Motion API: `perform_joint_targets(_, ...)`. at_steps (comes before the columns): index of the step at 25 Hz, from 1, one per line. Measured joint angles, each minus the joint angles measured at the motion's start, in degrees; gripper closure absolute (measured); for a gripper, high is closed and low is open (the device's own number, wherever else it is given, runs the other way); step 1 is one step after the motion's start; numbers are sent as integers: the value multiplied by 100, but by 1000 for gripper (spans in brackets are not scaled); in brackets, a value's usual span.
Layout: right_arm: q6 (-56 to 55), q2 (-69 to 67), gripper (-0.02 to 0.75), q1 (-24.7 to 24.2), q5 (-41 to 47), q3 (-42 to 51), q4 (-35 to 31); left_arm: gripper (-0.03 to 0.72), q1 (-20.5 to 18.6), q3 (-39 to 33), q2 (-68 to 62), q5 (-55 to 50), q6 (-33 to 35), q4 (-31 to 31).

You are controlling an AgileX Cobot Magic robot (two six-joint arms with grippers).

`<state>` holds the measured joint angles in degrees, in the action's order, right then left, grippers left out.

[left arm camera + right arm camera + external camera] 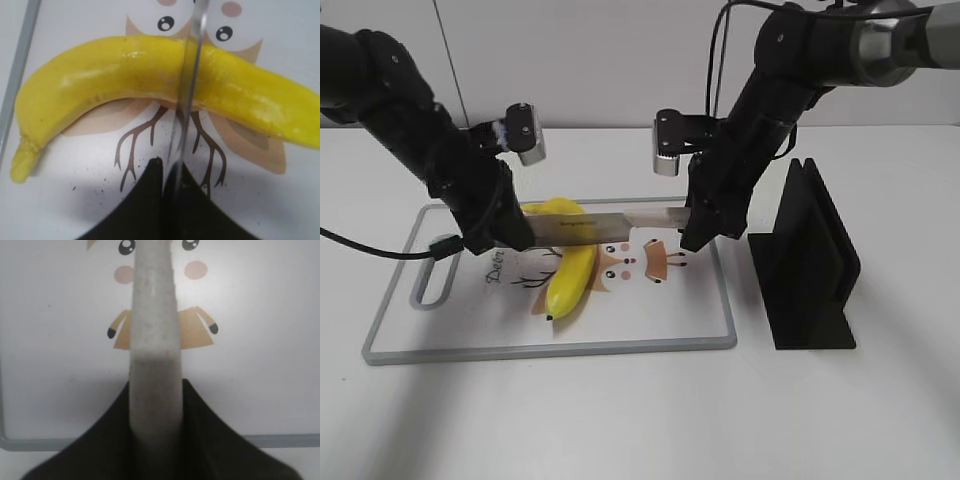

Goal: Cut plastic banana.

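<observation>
The yellow plastic banana [570, 282] lies in one piece on the white cutting board [550, 350], stem toward the back. A knife [590, 227] is held level across its middle, the blade edge crossing it in the left wrist view [192, 75]. My left gripper [508, 236] is shut on the blade's tip end [170, 200], left of the banana [110, 75]. My right gripper [695, 235] is shut on the pale knife handle [152, 340], right of the banana. Whether the blade touches the banana, I cannot tell.
The board [75, 165] has a grey rim, a handle slot [432, 285] at its left end and a cartoon print [645, 260]. A black knife stand [810, 260] stands upright just right of the board. The board's near rim shows in the right wrist view [280, 441].
</observation>
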<state>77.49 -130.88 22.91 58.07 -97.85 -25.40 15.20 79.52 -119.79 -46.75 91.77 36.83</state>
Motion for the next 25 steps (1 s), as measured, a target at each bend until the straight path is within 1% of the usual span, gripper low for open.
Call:
perform_joint_targets(9,-150,217,562,25,54,3,49,701,11,-46,188,57,0,-59)
perform_joint_targets(12,-182,524,562,25,189,17,56,701,11,-66,552,-66,0,-80)
perform_joint_targets(19,-274,1391,565,42,830,17,40,709,17,-66,1610,-825,-53,-180)
perform_joint_targets(25,-285,1699,565,42,944,-46,-3,712,21,-66,2130,-964,-78,-202)
